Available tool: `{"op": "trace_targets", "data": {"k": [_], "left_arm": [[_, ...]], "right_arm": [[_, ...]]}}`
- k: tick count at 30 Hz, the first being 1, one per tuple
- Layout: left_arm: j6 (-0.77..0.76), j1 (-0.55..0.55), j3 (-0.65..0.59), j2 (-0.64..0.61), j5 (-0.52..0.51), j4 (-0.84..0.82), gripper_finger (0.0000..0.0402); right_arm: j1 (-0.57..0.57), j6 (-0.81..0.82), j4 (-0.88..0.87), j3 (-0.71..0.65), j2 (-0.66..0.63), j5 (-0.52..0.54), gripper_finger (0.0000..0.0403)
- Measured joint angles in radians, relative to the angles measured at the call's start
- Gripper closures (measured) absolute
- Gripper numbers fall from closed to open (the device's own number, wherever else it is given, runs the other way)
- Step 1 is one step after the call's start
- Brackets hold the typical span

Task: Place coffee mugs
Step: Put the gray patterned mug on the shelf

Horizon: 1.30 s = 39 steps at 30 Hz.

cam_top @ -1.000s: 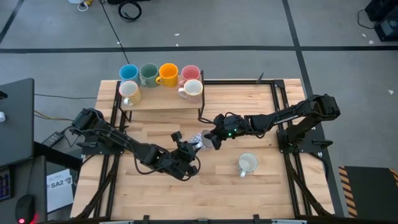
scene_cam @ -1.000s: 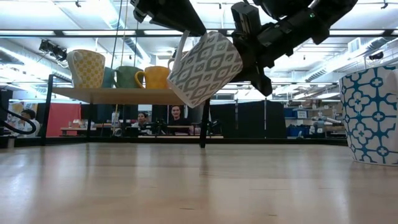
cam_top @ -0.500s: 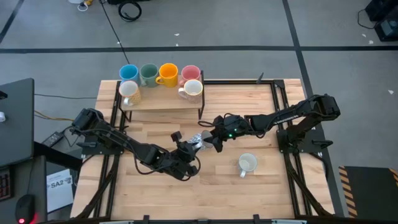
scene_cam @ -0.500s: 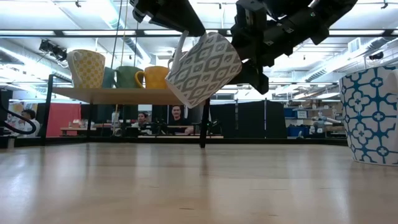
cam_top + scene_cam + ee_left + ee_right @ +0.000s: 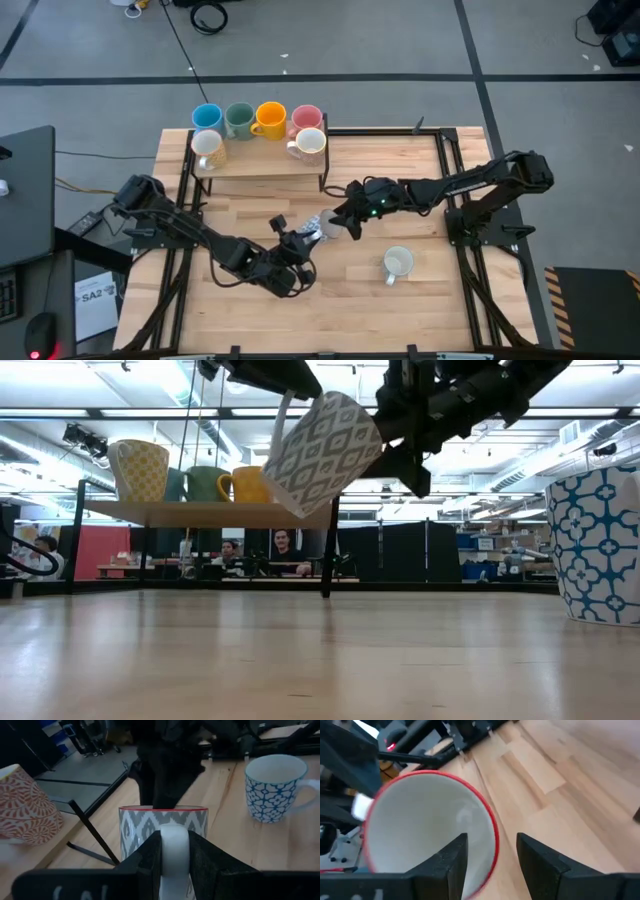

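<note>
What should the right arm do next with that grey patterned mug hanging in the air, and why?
Probably back the right gripper away from the rim. Its fingers stand open astride the red-edged rim of the grey patterned mug, while the left gripper is shut on the handle and holds the mug clear of the table, so the handover looks done.

The high camera is looking straight down over the whole table [image 5: 400,310]; the low one is sitting at tabletop level, facing across it. Both wrist cameras (very close) are sharing the grey-patterned mug [image 5: 162,822] above that table.
</note>
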Motion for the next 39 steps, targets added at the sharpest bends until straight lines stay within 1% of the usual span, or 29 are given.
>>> {"op": "trace_targets", "data": {"k": [2,9,14,22,25,28,31,33,35,39], "left_arm": [[-0.003,-0.009,0.000,-0.008,-0.018,-0.009,0.0323],[-0.036,-0.026,0.000,-0.042,-0.133,-0.016,0.0323],[-0.048,-0.039,0.000,-0.063,-0.263,-0.017,0.0323],[-0.046,-0.046,0.000,-0.121,-0.523,-0.025,0.0323],[-0.050,-0.041,0.000,-0.161,-0.528,-0.059,0.0323],[-0.096,-0.023,0.001,-0.198,-0.532,-0.117,0.0323],[-0.194,0.000,0.000,-0.235,-0.527,-0.242,0.0323],[-0.304,0.019,0.001,-0.257,-0.531,-0.368,0.0322],[-0.463,0.039,0.001,-0.272,-0.526,-0.532,0.0322],[-0.839,0.083,0.001,-0.292,-0.524,-0.904,0.0322]], "right_arm": [[-0.005,-0.008,-0.014,0.000,-0.028,0.000,0.0228],[-0.025,-0.078,-0.070,0.000,-0.157,0.001,0.0228],[-0.038,-0.101,-0.105,0.000,-0.247,0.005,0.0229],[-0.043,-0.118,-0.126,-0.001,-0.333,0.006,0.0229],[-0.043,-0.126,-0.126,-0.001,-0.340,0.006,0.0229],[-0.043,-0.127,-0.127,-0.001,-0.340,0.006,0.0229],[-0.043,-0.127,-0.135,-0.001,-0.340,0.006,0.0229],[-0.043,-0.127,-0.141,-0.001,-0.340,0.006,0.0229],[-0.043,-0.127,-0.142,-0.001,-0.340,0.006,0.0229],[-0.043,-0.127,-0.146,-0.001,-0.340,0.006,0.0229]]}}
